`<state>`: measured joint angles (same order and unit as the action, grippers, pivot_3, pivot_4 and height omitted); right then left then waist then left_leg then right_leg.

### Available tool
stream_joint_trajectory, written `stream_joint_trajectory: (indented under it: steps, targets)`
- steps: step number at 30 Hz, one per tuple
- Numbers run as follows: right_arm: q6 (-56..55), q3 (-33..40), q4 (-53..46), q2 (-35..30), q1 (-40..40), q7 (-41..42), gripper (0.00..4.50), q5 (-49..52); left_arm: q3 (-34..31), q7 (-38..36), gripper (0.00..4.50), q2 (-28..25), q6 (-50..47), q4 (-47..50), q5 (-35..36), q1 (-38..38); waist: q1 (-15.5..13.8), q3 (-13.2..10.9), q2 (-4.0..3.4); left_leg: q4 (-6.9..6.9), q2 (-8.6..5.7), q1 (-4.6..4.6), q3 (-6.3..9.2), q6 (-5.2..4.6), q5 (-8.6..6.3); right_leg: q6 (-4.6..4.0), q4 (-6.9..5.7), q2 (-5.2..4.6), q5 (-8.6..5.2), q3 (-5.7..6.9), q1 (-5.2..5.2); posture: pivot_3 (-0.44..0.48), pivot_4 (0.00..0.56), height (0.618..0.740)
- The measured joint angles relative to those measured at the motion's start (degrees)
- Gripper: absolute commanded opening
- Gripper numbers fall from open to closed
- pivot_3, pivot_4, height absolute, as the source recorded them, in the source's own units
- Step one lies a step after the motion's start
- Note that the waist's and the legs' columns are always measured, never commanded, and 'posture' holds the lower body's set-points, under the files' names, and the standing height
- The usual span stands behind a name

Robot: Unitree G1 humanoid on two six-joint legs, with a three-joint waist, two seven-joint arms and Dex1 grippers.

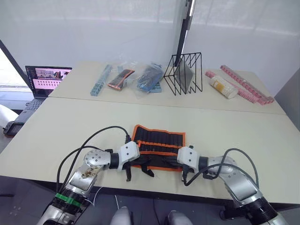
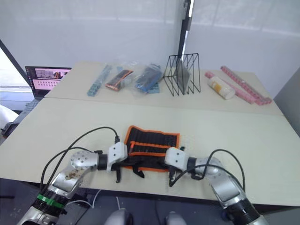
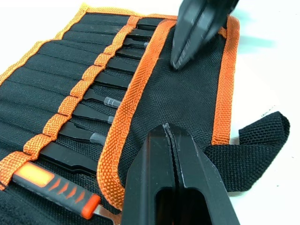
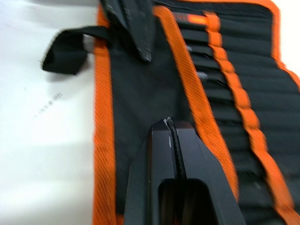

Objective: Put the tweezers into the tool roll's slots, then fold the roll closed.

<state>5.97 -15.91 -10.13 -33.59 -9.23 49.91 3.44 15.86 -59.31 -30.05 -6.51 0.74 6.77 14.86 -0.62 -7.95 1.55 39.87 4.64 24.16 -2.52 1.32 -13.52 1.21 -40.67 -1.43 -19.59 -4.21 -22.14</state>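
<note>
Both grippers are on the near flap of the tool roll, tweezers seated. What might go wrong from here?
1. The left gripper and right gripper, both shut, press the flap of the black fabric tool roll with orange binding rather than pinching it, so a fold could slip.
2. Slim black metal tweezers poke out past the orange-trimmed slots; folding may snag or dislodge them.
3. The short black strap lies loose beside the flap and could get trapped inside.

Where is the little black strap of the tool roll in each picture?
Left eye view: black strap at the roll's near edge, between the two grippers.
Right eye view: strap at the same near edge.
Left wrist view: strap, right of the flap.
Right wrist view: strap, upper left.
Shared landmark: the tool roll's orange edge binding.
</note>
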Motion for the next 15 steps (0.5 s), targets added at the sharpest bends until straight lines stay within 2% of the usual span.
stream_joint_trajectory:
  steps: [4,7,11,15]
  targets:
    - [6.1,0.0,-9.1,3.2,1.9,-0.9,0.00,3.4,0.0,0.2,0.02,-0.7,-0.8,1.0,0.0,-0.3,0.3,0.0,-0.06,-0.04,0.02,0.03,0.01,0.00,0.00,0.00,-0.01,0.02,0.00,0.00,-0.07,0.000,0.150,0.687]
    - [10.4,-3.8,-13.7,6.3,1.4,-3.7,0.00,2.0,0.0,0.4,0.02,-0.7,-1.2,1.3,0.0,-0.3,0.4,0.0,-0.05,-0.05,0.03,0.02,0.03,0.00,0.00,0.00,0.00,0.03,0.00,0.02,-0.08,0.000,0.150,0.687]
    - [14.9,-7.1,-13.1,9.0,1.4,-8.1,0.00,-1.6,0.0,0.5,0.02,-0.7,-1.2,1.6,0.0,-0.3,0.3,0.0,-0.05,-0.04,0.01,0.08,0.01,0.00,0.00,0.00,0.04,0.00,0.00,0.02,-0.10,0.000,0.150,0.687]
    - [14.7,-7.5,-9.8,8.0,2.8,-10.4,0.00,-4.1,0.0,0.2,0.02,-1.3,-1.0,1.7,0.2,-0.4,0.2,0.0,-0.05,-0.10,0.01,0.04,-0.01,0.00,0.00,0.00,0.08,0.01,0.00,0.02,-0.09,0.000,0.150,0.687]
